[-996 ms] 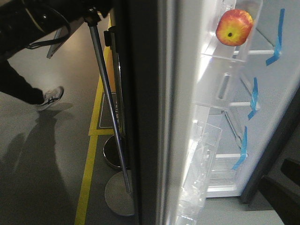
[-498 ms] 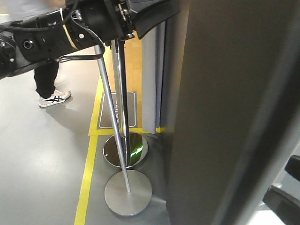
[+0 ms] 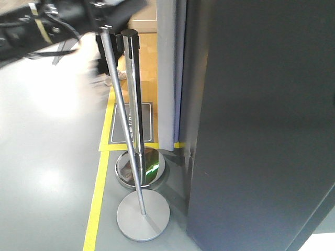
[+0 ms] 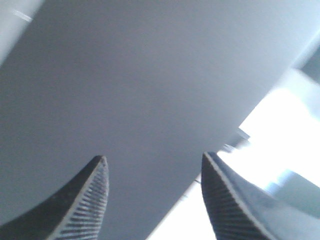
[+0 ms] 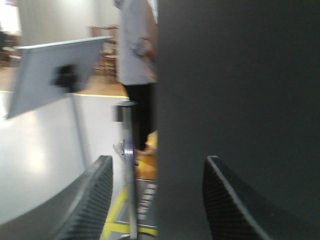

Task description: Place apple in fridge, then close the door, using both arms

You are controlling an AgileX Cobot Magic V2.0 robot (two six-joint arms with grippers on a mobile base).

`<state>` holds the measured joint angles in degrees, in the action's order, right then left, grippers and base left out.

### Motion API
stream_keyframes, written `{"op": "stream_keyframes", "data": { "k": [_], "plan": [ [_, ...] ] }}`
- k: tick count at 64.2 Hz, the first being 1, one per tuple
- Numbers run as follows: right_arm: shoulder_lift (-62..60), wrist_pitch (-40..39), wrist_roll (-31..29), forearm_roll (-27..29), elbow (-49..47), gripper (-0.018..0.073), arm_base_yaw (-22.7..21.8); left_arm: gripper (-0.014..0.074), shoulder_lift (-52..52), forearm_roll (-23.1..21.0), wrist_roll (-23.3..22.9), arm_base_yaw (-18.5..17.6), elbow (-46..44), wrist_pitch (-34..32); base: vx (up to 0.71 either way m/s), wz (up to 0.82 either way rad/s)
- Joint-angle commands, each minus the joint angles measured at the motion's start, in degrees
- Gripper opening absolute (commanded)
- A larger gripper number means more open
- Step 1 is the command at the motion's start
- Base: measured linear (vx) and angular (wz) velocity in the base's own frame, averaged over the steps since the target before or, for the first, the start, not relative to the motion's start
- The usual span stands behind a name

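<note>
At eleven o'clock in the front view, a blurred black arm with cables (image 3: 63, 15) crosses the top corner; I cannot tell whose it is. Below it, toward six o'clock, two chrome stanchion posts (image 3: 133, 104) stand on round steel bases beside a yellow floor line (image 3: 97, 198), one upright and one leaning. From twelve to five o'clock the tall dark grey fridge door (image 3: 261, 130) fills the frame. Its outer face is toward the camera and white interior shows past its edge in the left wrist view, so it looks still partly open.

The left gripper (image 4: 152, 200) has its ribbed black fingertips (image 4: 85, 205) spread apart with nothing between them. It faces the bare grey panel closely at twelve o'clock, a pose suited to pressing flat rather than grasping. The right gripper (image 5: 157, 200) is likewise spread and empty, with the door's edge at one to three o'clock. A person in a pale top and black trousers (image 5: 135, 50) stands at eleven o'clock.

The round red-and-yellow apple is in no view; presumably it sits inside the fridge behind the door.
</note>
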<state>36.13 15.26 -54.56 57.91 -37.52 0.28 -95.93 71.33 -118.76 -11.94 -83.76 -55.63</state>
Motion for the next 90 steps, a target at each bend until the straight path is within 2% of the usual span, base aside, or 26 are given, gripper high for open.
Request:
{"op": "stream_keyframes", "data": {
  "k": [1,17,25,37,50,90],
  "plan": [
    [8.48,-6.56,-2.6,0.99,-6.73,0.04,-0.28,0.0409,2.17,-3.11,0.03,2.6,-1.78,0.62,0.0,0.0],
    [27.98,-10.03,-3.07,1.98,-20.51,0.04,-0.28,0.0409,2.17,-2.12,0.03,9.27,-1.78,5.42,0.0,0.0],
    [32.97,-11.39,-3.02,2.09,-24.49,0.04,-0.28,0.0409,2.17,-2.12,0.03,12.44,-1.78,8.14,0.0,0.0],
    [37.25,-17.54,-3.02,2.47,-26.99,0.04,-0.28,0.0408,2.17,-2.12,0.03,16.01,-1.78,10.05,0.0,0.0],
    [41.09,-20.37,-3.02,2.52,-29.8,0.04,-0.28,0.0408,2.17,-2.17,0.03,17.33,-1.78,10.7,0.0,0.0],
    [57.14,-20.25,-3.08,2.47,-46.03,0.04,-0.28,0.0408,2.17,-2.17,0.03,18.39,-1.78,13.87,0.0,0.0]
  ]
}}
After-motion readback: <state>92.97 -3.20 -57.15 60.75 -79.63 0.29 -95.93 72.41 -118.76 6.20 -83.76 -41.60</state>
